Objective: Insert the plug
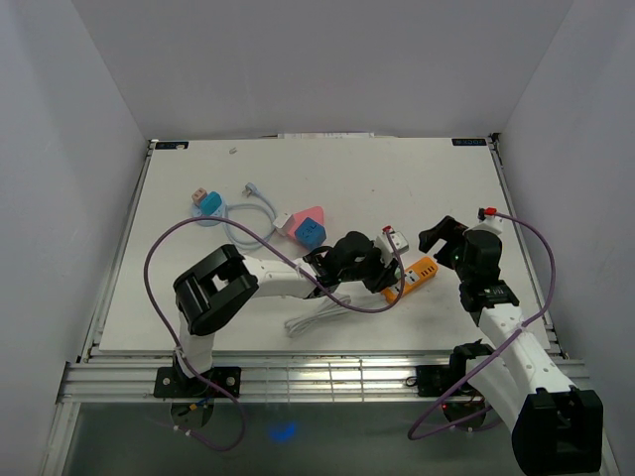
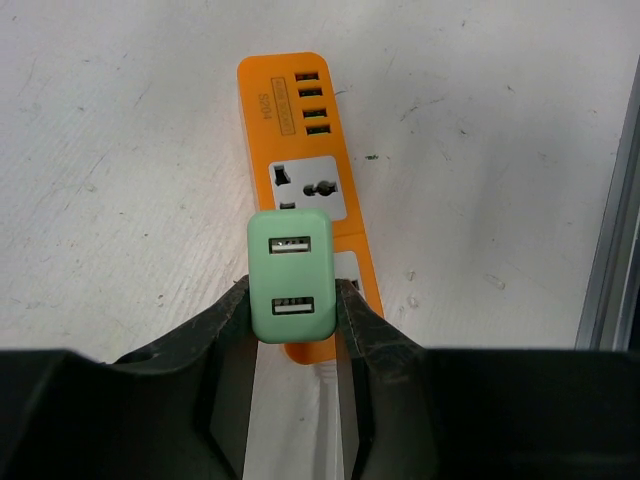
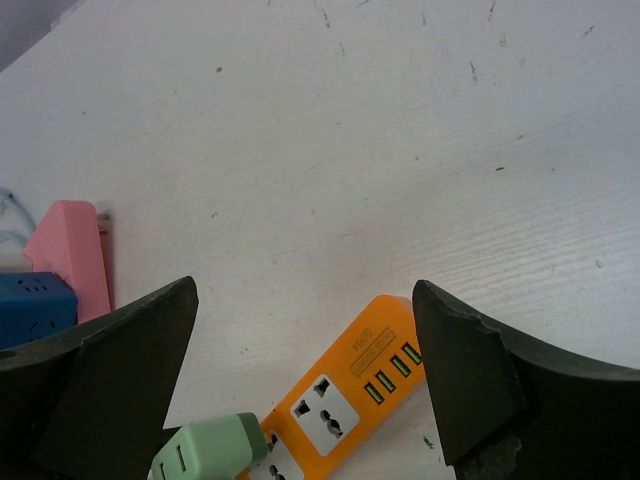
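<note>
Fingers [image 2: 225, 335] of your left gripper [image 2: 292, 305] are clamped on the green plug [image 2: 290, 255], holding it right over the orange power strip [image 2: 305, 130], toward the near edge of the table [image 1: 327, 178], right of middle. Your right gripper [image 3: 303, 300] hovers above the strip's USB end, jaws wide apart, gripping nothing.

The top camera sits high behind the near edge of the white table [image 1: 327, 178] and looks down and forward, far enough to take in the whole surface. The left wrist camera looks almost straight down from very near; the orange power strip [image 2: 300, 185] runs from centre toward 12 o'clock. The right wrist camera is near too, perhaps slightly higher, with that strip at 6 o'clock. All three views share the strip and the green plug [image 2: 290, 275].
</note>
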Motion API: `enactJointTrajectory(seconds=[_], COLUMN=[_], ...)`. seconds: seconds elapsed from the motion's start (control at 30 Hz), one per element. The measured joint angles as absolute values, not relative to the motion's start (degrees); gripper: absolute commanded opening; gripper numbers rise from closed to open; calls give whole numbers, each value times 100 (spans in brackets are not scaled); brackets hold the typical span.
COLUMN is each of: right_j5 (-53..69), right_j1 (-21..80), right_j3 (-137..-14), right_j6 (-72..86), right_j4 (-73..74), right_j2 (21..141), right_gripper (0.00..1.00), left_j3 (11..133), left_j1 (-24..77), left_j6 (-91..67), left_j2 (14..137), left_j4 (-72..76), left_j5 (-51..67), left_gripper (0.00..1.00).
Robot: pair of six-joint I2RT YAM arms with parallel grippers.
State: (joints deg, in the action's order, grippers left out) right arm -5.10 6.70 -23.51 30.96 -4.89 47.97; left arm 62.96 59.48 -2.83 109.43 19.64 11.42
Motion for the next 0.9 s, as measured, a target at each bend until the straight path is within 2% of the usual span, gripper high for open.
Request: enactJointTrajectory(seconds=[0.9], right_j5=[-388], right_j1=[600], right_j3=[-2351], right_j6=[3107], right_j4=[-489], right_j2=[4827], right_gripper=[93], left_j3=[6130], left_j1=[5948], left_j6=[-285], left_j2=[10689], left_j4=[1824], left_j5=[1092], left_gripper=[0])
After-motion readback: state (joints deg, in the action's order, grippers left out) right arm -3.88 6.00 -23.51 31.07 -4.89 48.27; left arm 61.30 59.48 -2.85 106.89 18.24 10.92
